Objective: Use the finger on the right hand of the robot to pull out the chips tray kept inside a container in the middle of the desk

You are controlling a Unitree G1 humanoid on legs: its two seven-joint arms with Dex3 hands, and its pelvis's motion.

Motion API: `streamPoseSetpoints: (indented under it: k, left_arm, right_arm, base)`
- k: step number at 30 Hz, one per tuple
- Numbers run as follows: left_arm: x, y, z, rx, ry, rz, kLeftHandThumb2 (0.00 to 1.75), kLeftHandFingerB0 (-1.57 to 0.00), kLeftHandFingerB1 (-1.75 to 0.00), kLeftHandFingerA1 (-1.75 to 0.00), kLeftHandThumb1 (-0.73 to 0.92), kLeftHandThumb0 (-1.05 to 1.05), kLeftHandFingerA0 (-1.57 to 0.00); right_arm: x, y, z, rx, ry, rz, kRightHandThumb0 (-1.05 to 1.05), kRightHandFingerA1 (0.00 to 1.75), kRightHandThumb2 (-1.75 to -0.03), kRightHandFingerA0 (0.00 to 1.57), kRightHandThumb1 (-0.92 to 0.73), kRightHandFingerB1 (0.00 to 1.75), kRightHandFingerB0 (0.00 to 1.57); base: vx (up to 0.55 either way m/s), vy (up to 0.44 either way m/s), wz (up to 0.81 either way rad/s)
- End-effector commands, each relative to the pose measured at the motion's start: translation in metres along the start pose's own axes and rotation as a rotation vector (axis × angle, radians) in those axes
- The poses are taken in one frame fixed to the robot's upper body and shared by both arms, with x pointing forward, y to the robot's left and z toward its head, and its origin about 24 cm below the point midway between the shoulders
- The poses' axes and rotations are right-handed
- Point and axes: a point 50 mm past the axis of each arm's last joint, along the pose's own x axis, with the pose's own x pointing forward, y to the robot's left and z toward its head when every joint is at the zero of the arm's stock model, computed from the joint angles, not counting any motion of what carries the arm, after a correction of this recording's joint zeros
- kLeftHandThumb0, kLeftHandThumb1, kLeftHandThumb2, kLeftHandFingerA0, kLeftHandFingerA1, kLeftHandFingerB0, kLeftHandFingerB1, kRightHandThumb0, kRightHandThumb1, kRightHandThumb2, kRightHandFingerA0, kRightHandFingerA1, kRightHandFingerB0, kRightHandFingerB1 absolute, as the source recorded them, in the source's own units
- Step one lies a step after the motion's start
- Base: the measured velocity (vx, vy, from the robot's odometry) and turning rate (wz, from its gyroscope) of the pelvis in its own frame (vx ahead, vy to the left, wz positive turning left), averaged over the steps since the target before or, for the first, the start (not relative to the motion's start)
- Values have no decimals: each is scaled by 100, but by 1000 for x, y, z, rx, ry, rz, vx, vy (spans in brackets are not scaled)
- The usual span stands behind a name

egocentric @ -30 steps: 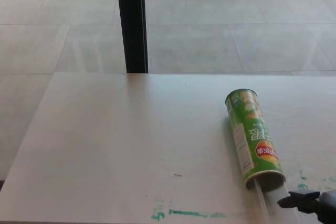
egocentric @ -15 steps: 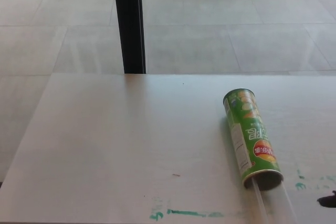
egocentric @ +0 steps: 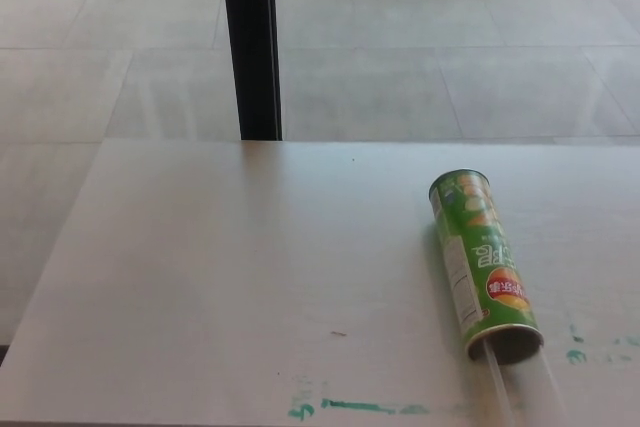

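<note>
A green chips can (egocentric: pixel 482 262) lies on its side on the right part of the white desk (egocentric: pixel 250 277), its open mouth (egocentric: pixel 507 343) facing the near edge. A clear plastic tray (egocentric: pixel 520 387) sticks out of that mouth and runs down toward the bottom of the picture. Neither of my hands shows in the head view.
Green marker smears (egocentric: pixel 360 408) run along the desk's near edge, with smaller ones (egocentric: pixel 577 352) right of the can. A black post (egocentric: pixel 251 42) stands behind the desk's far edge on a tiled floor (egocentric: pixel 450 37).
My right hand, seen at the lower right corner a second ago, has slid off to the right and left the picture. The can and the tray lie as before.
</note>
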Motion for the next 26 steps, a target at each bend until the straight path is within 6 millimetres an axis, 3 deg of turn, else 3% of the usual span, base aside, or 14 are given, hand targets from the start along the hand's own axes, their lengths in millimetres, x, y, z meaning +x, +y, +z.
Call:
streamPoseSetpoints:
  k: [1,3,4,8,13,15,17,18,19,22,23,24,25,26]
  left_arm:
    - [-3,9,4,20,-8,24,61,-33,-46,-63,72,-66,-33]
    - [-3,9,4,4,-10,23,61,-34,-49,-64,71,-65,-33]
    - [-3,8,4,22,-11,23,62,-34,-48,-62,72,-65,-32]
    - [-3,8,5,20,-4,21,62,-32,-48,-65,72,-65,-31]
    - [-1,6,7,18,-11,20,62,-35,-52,-66,72,-65,-32]
    - [-1,6,6,15,-16,20,61,-36,-52,-67,71,-67,-33]
    - [1,3,8,10,-18,20,61,-37,-52,-67,71,-66,-33]
    - [1,3,8,36,-19,20,100,-26,-56,-69,55,-65,-38]
    - [1,3,9,32,-20,16,62,-36,-53,-66,72,-65,-32]
    - [1,3,9,5,-27,16,61,-36,-59,-68,71,-64,-32]
    - [0,3,8,6,-26,18,61,-38,-59,-67,70,-66,-33]
    - [0,3,7,9,-25,21,61,-38,-59,-67,70,-66,-33]
    - [0,3,7,14,-22,19,100,-31,-59,-66,56,-69,-34]
    - [0,3,7,14,-22,19,100,-31,-59,-66,56,-69,-34]
  right_arm:
    - [-22,28,-49,215,146,-172,-15,117,-58,81,-60,36,29]
    - [-25,42,-63,264,206,-191,-13,109,-57,85,-58,36,30]
    - [-29,59,-77,328,305,-203,-16,121,-58,79,-61,37,32]
    - [-36,95,-103,485,442,-267,-15,132,-58,77,-59,44,41]
    - [-37,112,-109,563,529,-359,-18,136,-58,74,-58,51,43]
    - [-39,131,-115,636,620,-429,-23,148,-57,63,-55,52,46]
    - [-37,136,-120,640,643,-432,-27,139,-57,57,-55,56,46]
    - [-38,148,-125,638,683,-398,-24,100,-56,66,-57,51,48]
    - [-39,153,-126,635,697,-383,-25,89,-57,66,-58,48,46]
    - [-42,160,-128,689,732,-336,-24,97,-58,74,-60,43,40]
    - [-43,163,-128,695,746,-318,-26,75,-58,72,-60,38,35]
    - [-45,168,-128,705,768,-291,-26,75,-58,72,-60,38,35]
    - [-47,173,-129,740,781,-268,-28,63,-58,68,-61,36,33]
    - [-47,173,-129,740,781,-268,-28,63,-58,68,-61,36,33]
  base:
    - [0,0,0]
    - [0,0,0]
    - [0,0,0]
    - [0,0,0]
    - [0,0,0]
    - [0,0,0]
    - [0,0,0]
    - [0,0,0]
    - [0,0,0]
    - [0,0,0]
    - [0,0,0]
    - [0,0,0]
    - [0,0,0]
    - [0,0,0]
